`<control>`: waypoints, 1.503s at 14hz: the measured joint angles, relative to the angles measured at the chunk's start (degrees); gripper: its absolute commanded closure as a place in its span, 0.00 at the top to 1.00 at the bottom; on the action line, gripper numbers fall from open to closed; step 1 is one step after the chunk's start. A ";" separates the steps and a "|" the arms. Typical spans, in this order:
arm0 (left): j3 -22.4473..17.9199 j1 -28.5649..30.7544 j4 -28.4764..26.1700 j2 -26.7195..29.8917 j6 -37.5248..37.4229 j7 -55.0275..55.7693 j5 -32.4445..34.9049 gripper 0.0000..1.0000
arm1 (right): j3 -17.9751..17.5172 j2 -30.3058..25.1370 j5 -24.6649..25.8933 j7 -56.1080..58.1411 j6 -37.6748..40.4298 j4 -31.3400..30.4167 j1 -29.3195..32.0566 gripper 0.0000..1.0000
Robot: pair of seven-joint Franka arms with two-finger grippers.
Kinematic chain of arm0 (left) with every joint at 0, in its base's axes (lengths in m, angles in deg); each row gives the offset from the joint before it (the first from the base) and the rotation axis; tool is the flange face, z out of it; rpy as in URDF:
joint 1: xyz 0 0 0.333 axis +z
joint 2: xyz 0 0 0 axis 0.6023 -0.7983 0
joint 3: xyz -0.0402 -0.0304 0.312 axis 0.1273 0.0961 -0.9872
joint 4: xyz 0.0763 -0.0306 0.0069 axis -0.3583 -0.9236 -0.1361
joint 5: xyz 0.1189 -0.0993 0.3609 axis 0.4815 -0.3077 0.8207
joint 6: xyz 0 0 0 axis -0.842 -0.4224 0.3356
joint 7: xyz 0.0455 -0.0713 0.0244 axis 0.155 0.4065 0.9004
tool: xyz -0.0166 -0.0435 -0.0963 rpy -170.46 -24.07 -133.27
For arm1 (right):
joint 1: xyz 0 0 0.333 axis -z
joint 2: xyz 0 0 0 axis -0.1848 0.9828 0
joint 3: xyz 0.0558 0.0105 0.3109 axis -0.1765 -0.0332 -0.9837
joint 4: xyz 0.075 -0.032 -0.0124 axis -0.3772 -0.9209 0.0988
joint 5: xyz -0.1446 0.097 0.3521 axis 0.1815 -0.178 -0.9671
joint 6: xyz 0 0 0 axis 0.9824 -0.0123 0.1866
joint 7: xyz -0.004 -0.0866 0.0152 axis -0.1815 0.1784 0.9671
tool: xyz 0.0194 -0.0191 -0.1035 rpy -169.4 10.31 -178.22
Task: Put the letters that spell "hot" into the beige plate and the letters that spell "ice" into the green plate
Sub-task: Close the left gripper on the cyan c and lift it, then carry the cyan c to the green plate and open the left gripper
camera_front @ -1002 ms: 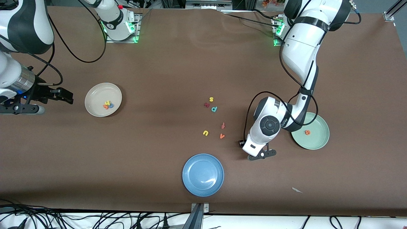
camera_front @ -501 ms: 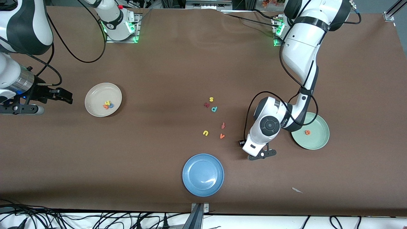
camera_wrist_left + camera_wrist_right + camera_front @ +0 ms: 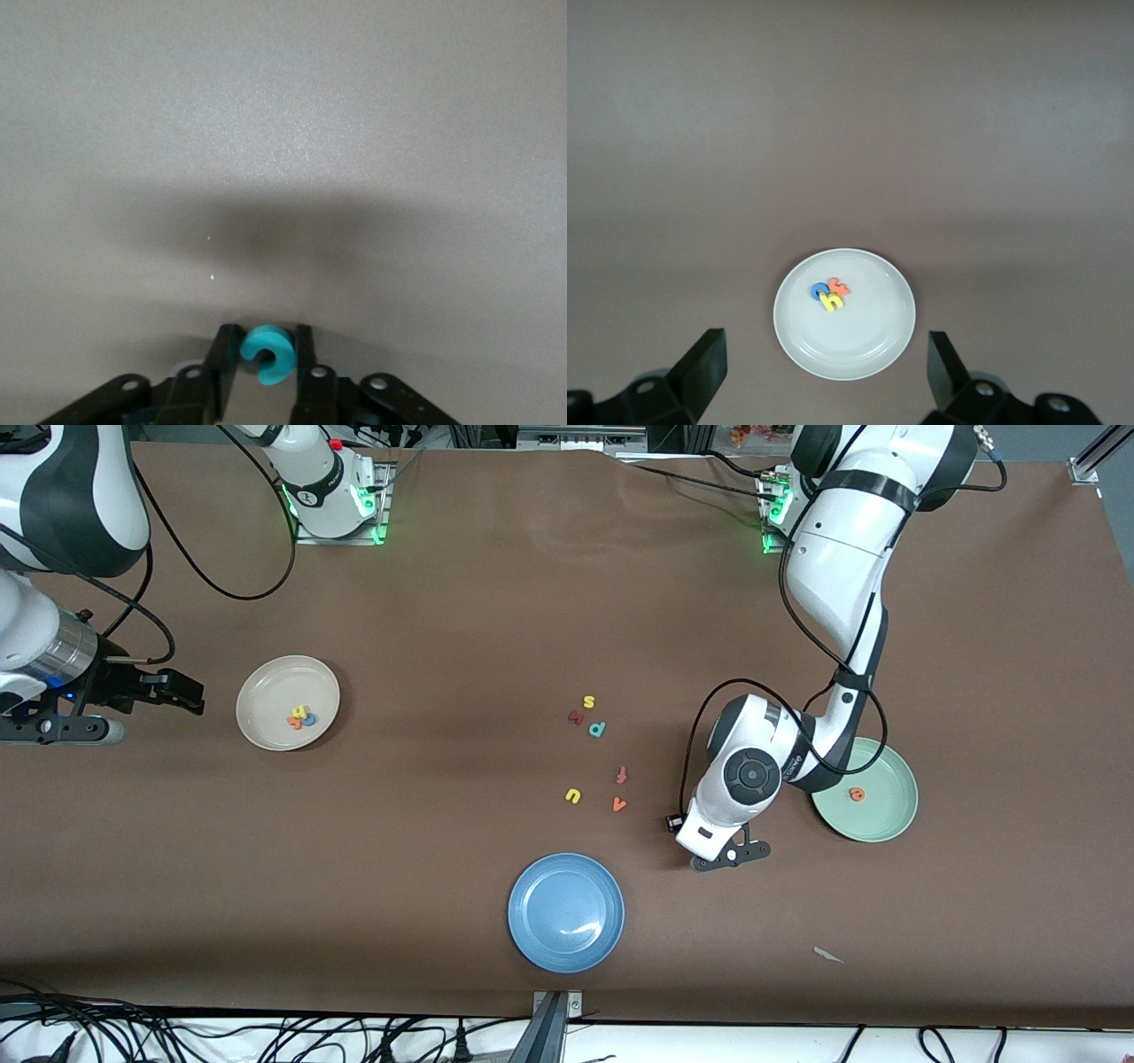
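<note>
The left gripper [image 3: 728,856] is down at the brown table [image 3: 443,824], and in its wrist view the two black fingers [image 3: 223,354] stand narrowly apart with the small teal foam letter c [image 3: 267,352] right between them, touching or all but touching both. Whether the c is already lifted off the cloth, I cannot tell. From that gripper the round pale mint-green plate [image 3: 890,828] lies just beside it, toward the left arm's end of the table and slightly toward the arm's base, so the carry looks short and sideways. This arm is plainly the nearer one for that plate.

In the green plate sits one orange foam letter e [image 3: 857,794], alone. The dark red bar-shaped letter i [image 3: 576,716] seems to be lying among the loose letters [image 3: 595,729] out on the cloth, toward the right arm's end from the left gripper, so I judge "ice" one-third done with the c in hand next.

The right gripper [image 3: 182,693] waits with its fingers spread wide and nothing in them, beside the round cream-beige plate [image 3: 266,682]. That plate holds the yellow h, blue o and orange t foam letters [image 3: 829,295] bunched together, so "hot" looks finished. The round blue plate [image 3: 532,921] holds nothing.
</note>
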 measured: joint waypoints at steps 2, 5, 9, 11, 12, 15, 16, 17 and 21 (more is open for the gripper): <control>0.00 -0.05 0.00 0.02 -0.07 0.03 0.00 0.24 | 0.01 -0.01 -1.79 -0.01 0.00 0.31 0.01 1.00; -0.01 -0.06 0.00 0.02 -0.08 0.07 0.00 0.21 | 0.02 0.00 -2.99 -1.24 0.00 0.34 0.02 1.00; -0.17 -0.01 0.54 0.17 -2.63 0.01 0.00 0.19 | 0.00 0.00 -3.48 -3.52 0.00 0.38 -0.04 1.00; -0.80 0.04 1.12 0.80 -5.42 -1.20 0.00 0.19 | 0.00 0.00 -3.49 -3.63 0.00 0.38 -0.08 1.00; -1.20 0.19 1.33 1.14 -6.80 -2.74 0.00 0.19 | 0.00 0.00 -3.49 -3.63 0.00 0.38 -0.08 1.00; -1.73 2.21 1.44 2.77 -12.43 -10.98 0.00 0.19 | 0.00 0.00 -3.50 -3.64 0.00 0.38 -0.10 1.00; -1.76 3.24 1.42 3.51 -14.22 -13.73 0.06 0.19 | 0.00 0.00 -3.50 -3.64 0.00 0.38 -0.11 1.00; -1.80 4.16 1.33 4.21 -15.38 -15.68 0.69 0.19 | 0.00 0.00 -3.50 -3.64 0.00 0.38 -0.12 1.00; -1.81 5.93 -1.03 6.74 -16.75 -19.70 4.72 0.17 | -0.01 0.00 -3.50 -3.64 0.00 0.38 -0.22 1.00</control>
